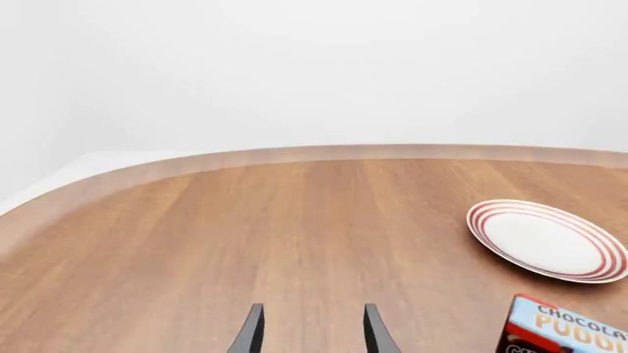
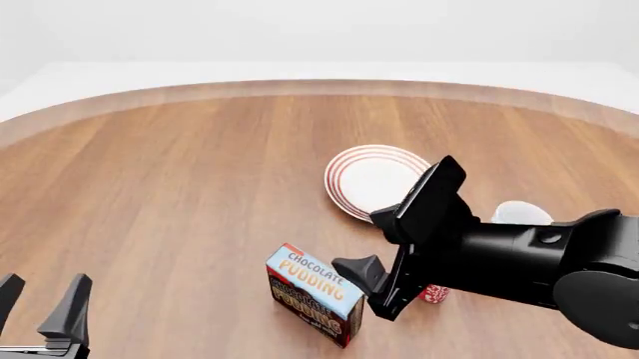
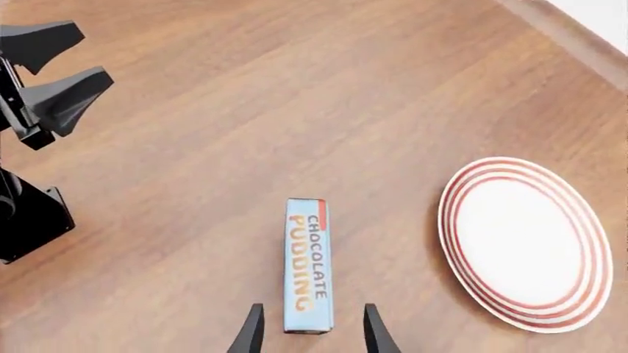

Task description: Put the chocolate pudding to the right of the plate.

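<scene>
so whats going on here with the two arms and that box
The right gripper hangs open right over the chocolate pudding, its fingers on either side of one end of the carton but not closed on it. The carton lies on the wooden table, nearer the arms than the plate. The left gripper is open too, off to the left over bare wood, holding nothing. A white mug and something small and red peek out behind the right arm.

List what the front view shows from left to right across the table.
Left gripper → chocolate pudding box → plate → white mug, partly hidden behind the right arm.
</scene>
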`<action>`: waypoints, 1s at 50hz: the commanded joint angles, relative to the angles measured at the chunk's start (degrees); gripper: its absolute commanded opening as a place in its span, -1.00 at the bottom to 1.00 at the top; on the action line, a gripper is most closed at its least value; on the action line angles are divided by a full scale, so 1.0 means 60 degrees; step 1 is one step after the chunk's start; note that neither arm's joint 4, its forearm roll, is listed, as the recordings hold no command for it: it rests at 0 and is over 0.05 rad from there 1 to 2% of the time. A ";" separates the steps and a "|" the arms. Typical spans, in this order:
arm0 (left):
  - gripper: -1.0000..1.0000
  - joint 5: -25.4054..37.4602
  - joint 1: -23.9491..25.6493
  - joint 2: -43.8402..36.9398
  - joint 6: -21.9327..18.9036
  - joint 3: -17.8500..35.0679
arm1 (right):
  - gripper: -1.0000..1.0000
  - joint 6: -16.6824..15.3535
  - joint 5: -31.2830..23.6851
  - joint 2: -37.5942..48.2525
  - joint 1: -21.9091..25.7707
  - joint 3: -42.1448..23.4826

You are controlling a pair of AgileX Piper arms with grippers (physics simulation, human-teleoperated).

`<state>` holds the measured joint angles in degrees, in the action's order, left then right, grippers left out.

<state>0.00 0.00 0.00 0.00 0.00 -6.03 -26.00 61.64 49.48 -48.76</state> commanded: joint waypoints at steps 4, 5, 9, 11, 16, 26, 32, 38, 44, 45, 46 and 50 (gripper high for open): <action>1.00 0.0000 0.0000 0.0000 0.0000 0.0000 | 1.00 -0.0218 0.0258 0.0033 -0.0268 0.0390; 1.00 0.0000 0.0000 0.0000 0.0000 0.0000 | 1.00 -0.0200 0.0277 0.0050 -0.0278 0.0389; 1.00 0.0000 0.0000 0.0000 0.0000 0.0000 | 1.00 -0.0149 0.0353 0.0100 -0.0263 0.0402; 1.00 0.0000 0.0000 0.0000 0.0000 0.0000 | 1.00 -0.0160 0.0417 0.0059 -0.0315 0.0492; 1.00 0.0000 0.0000 0.0000 0.0000 0.0000 | 1.00 -0.0164 0.0550 0.0274 -0.0339 0.0427; 1.00 0.0000 0.0000 0.0000 0.0000 0.0000 | 1.00 -0.0194 0.0647 0.0338 -0.0386 0.0423; 1.00 0.0000 0.0000 0.0000 0.0000 0.0000 | 1.00 -0.0170 0.0700 0.0369 -0.0345 0.0460; 1.00 0.0000 0.0000 0.0000 0.0000 0.0000 | 1.00 -0.0130 0.0755 0.0540 -0.0307 0.0284; 1.00 0.0000 0.0000 0.0000 0.0000 0.0000 | 1.00 -0.0147 0.0941 0.0970 -0.0214 0.0066; 1.00 0.0000 0.0000 0.0000 0.0000 0.0000 | 1.00 -0.0148 0.0982 0.1053 -0.0192 0.0024; 1.00 0.0000 0.0000 0.0000 0.0000 0.0000 | 1.00 -0.0146 0.1001 0.1086 -0.0181 0.0008; 1.00 0.0000 0.0000 0.0000 0.0000 0.0000 | 1.00 -0.0136 0.1149 0.1227 -0.0193 0.0006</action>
<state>0.00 0.00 0.00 0.00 0.00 -6.89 -20.66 66.63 48.05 -47.85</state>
